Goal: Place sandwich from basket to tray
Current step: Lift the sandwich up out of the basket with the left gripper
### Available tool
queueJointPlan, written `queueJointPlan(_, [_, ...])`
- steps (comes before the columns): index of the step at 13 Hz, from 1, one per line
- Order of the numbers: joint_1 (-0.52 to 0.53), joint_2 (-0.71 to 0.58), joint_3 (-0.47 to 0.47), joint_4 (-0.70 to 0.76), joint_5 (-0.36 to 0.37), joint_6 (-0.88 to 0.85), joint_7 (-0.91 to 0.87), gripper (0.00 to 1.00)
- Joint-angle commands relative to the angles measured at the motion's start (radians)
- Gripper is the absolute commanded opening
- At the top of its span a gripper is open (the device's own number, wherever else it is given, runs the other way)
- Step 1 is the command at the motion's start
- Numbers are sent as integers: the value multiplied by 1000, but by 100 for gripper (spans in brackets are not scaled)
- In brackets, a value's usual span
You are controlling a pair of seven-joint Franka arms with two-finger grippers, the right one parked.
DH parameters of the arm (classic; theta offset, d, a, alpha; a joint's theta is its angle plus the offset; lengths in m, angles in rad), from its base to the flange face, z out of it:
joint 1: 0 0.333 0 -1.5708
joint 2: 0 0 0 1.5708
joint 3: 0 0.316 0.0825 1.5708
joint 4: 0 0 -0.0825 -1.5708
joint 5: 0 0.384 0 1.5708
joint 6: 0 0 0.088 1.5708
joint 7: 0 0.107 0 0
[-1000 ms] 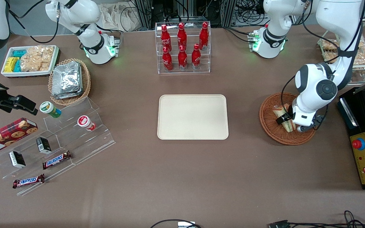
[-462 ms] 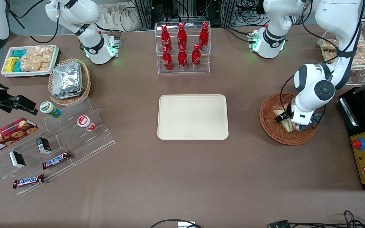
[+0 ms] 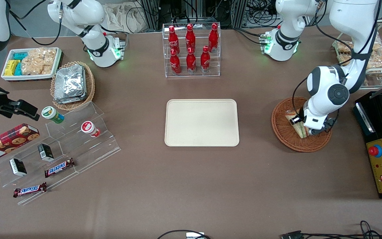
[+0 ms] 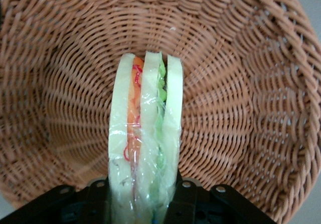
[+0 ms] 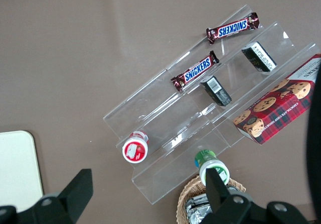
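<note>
The sandwich (image 4: 145, 143), a clear-wrapped wedge of white bread with orange, red and green filling, stands on edge over the floor of the reddish-brown wicker basket (image 4: 251, 108). My left gripper (image 4: 144, 204) is closing on it, one black finger (image 4: 193, 201) at each bread face. From the front, the gripper (image 3: 301, 127) hangs under the white wrist inside the basket (image 3: 282, 134), and part of the sandwich (image 3: 293, 120) shows beside it. The cream tray (image 3: 201, 122) lies bare at the table's middle, toward the parked arm from the basket.
A clear rack of red bottles (image 3: 191, 49) stands farther from the camera than the tray. A black control box (image 3: 381, 166) and a wire rack of bagged snacks (image 3: 376, 56) flank the basket at the working arm's end. A foil-packet basket (image 3: 72, 84) and an acrylic snack shelf (image 3: 65, 149) sit at the parked arm's end.
The wrist and gripper have crept downward and slightly away from the front camera over the basket, closing on the sandwich.
</note>
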Motion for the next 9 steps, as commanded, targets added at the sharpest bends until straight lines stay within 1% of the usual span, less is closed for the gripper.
queueJointPlan(1, [-10, -133, 3, 48, -3, -194, 3, 12])
queueJointPlan(2, [-10, -164, 3, 112, -3, -312, 17, 13])
queueJointPlan(3, [-10, -180, 3, 207, -6, -456, 53, 13])
queueJointPlan(6, [-8, -177, 5, 511, -34, -797, 147, 13])
queueJointPlan(8, [-11, -164, 3, 681, -32, -947, 224, 13])
queueJointPlan(9, [-14, -164, -3, 717, -34, -977, 245, 14])
